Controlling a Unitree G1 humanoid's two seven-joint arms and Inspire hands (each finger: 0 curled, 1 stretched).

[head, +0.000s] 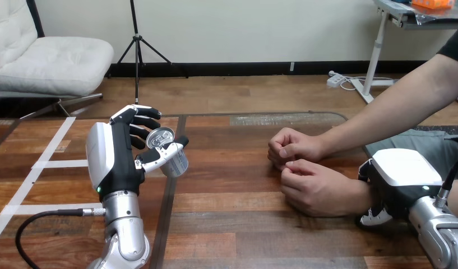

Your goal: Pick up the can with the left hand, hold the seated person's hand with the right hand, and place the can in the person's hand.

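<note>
I noted the left hand (111,162) curled round the tilted small silver metal can (170,152) toward the wooden table's (243,224) left edge; the right hand (403,171) sat beside the person's wrist (355,196), grip impossible to tell.

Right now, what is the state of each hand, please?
Left hand: shut on the can.
Right hand: beside the person's nearer wrist; open or shut cannot be told.

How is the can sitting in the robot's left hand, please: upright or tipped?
Tipped: the can leans in the left hand curled round it, its round top tilted toward the view's left.
</note>
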